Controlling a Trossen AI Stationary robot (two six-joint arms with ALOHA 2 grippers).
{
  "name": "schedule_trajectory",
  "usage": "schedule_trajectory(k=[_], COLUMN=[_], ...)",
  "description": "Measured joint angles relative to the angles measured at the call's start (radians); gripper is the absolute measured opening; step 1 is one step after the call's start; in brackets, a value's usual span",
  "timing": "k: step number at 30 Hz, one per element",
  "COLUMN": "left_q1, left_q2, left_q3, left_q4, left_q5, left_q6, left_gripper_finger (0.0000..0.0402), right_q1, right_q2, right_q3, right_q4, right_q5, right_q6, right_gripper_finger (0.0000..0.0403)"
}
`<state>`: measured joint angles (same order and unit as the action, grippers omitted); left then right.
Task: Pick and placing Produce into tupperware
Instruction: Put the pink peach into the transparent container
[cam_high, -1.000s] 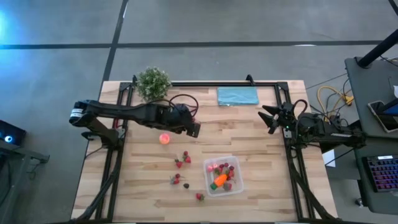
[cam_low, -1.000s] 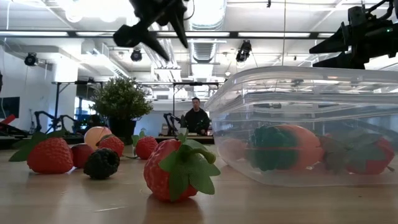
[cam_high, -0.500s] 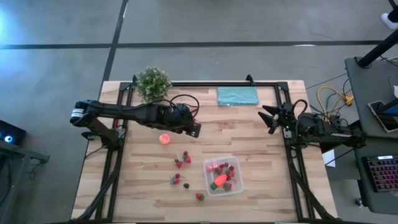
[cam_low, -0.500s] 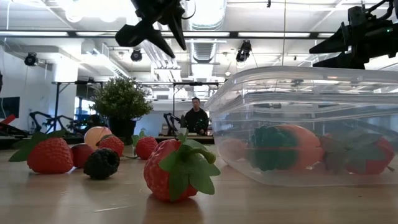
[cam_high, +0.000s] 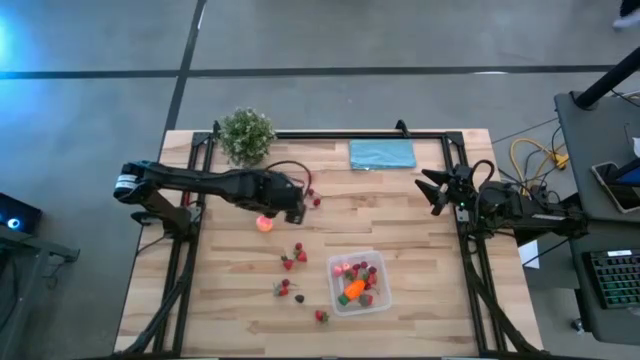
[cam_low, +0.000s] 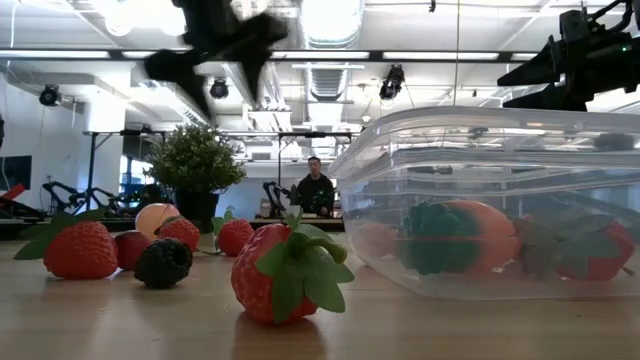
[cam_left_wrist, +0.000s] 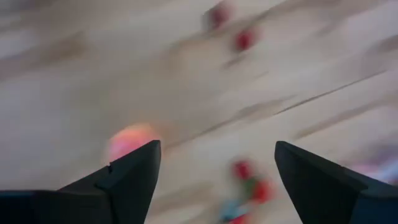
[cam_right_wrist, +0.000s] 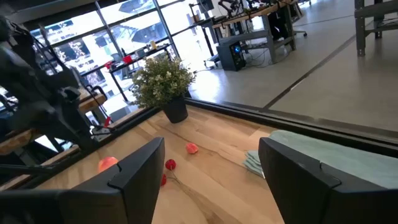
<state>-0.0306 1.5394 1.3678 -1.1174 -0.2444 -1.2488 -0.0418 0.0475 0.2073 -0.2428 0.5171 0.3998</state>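
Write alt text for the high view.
The left gripper, fingers open, hovers beside a pink-orange ball on the wooden table. Small red strawberries lie scattered near a clear plastic tub holding an orange carrot. The right gripper waits, open, at the right edge.

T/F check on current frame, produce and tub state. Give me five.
1. An orange carrot lies inside the tupperware. True.
2. The left gripper holds a strawberry. False: its jaws stand open and empty above the table.
3. The pink-orange ball sits on the table, outside the tub. True.
4. The teal cloth covers the tub. False: it lies flat at the far edge, apart from it.
5. The right gripper is over the tub. False: it waits at the table's right side.
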Motion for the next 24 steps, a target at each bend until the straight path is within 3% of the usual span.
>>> schedule_trajectory(k=[5, 12, 15, 24], left_q1=[0.006, 0.011, 0.013, 0.018], left_q2=[-0.021, -0.05, -0.056, -0.057], left_q3=[-0.135, -0.356, -0.398, -0.441], left_q4=[-0.039, 0.194, 0.257, 0.233], left_q5=[0.086, 0.147, 0.129, 0.094], left_q6=[-0.05, -0.156, -0.186, -0.208], left_gripper_finger=[0.0301, 0.0301, 0.0301, 0.0301], right_q1=[0.0, 0.0, 0.0, 0.0], right_q2=[0.0, 0.0, 0.0, 0.0], right_q3=[0.0, 0.0, 0.0, 0.0], right_q4=[0.0, 0.0, 0.0, 0.0], right_q5=[0.0, 0.0, 0.0, 0.0], right_q6=[0.0, 0.0, 0.0, 0.0], right_gripper_finger=[0.0249, 0.0254, 0.0255, 0.0249])
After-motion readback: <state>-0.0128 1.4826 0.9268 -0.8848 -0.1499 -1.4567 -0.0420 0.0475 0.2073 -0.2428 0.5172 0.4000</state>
